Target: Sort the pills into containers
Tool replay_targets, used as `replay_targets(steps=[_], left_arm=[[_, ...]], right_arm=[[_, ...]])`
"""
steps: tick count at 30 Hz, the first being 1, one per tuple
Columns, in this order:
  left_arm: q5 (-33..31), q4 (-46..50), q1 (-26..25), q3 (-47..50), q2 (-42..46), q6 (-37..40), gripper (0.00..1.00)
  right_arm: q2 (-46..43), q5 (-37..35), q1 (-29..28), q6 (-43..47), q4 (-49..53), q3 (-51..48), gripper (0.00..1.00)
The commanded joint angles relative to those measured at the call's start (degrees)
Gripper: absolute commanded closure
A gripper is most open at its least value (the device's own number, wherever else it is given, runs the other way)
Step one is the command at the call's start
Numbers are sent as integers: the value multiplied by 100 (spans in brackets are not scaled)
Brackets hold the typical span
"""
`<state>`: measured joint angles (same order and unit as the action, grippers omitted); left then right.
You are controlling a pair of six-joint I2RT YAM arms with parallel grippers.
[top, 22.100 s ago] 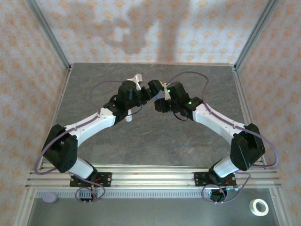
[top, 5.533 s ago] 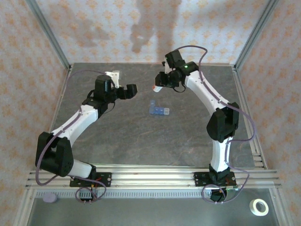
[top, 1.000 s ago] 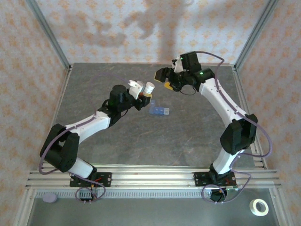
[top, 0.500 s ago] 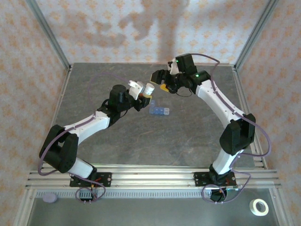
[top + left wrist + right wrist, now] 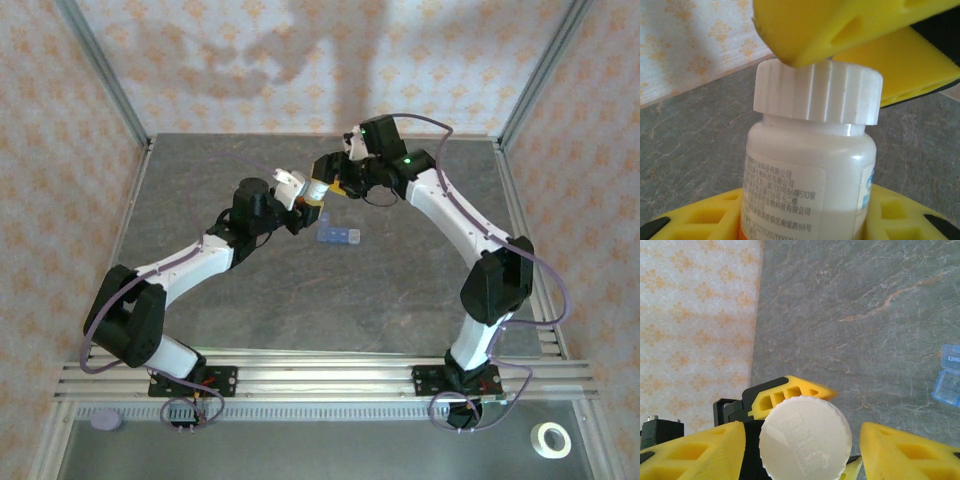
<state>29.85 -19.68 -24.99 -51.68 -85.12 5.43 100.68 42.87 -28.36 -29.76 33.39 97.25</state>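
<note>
Left jaws pinching white bottle; right jaws spread astride cap, small gaps; blue containers nearby.

The bottle label bears small Chinese print.

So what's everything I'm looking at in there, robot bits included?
Pill bottle: one, white with a ribbed white cap, held between the two grippers.
Pill organiser: one, translucent blue, lying on the table near the bottle.
Tape roll: one, white, front right corner, in front of the arm bases.
Disc: one, purple, front left corner.
Table: one, grey marbled, with patterned walls around it.
Left gripper: one, yellow fingers, clamped on the bottle's body.
Right gripper: one, yellow fingers, on either side of the cap with small gaps showing.
</note>
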Motion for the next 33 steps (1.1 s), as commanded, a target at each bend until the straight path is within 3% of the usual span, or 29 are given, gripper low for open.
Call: replay_targets(steps=[1,11,19,21,24,28,33], left_arm=[[112,-69,36,-177,40,-60,100],[126,4,34,-274,15,-95,100],[369,190,43,-331,91,-99,100],[414,202,39,-317,110,-112,100],[410,202,42,-309,118,-138,100],[339,197,44,-291,119,-99,100],[276,376,43,-325,127,91,100]], right_arm=[[13,-13,-47,95,0,77,43],[209,375,-47,774,336,181,56],[206,563,-4,3020,1065,378,56],[226,764,84,3185,1117,387,56],[172,989,194,2926,884,277,47],[-414,995,461,1673,-259,-424,28],[-884,156,673,393,-659,-881,24]])
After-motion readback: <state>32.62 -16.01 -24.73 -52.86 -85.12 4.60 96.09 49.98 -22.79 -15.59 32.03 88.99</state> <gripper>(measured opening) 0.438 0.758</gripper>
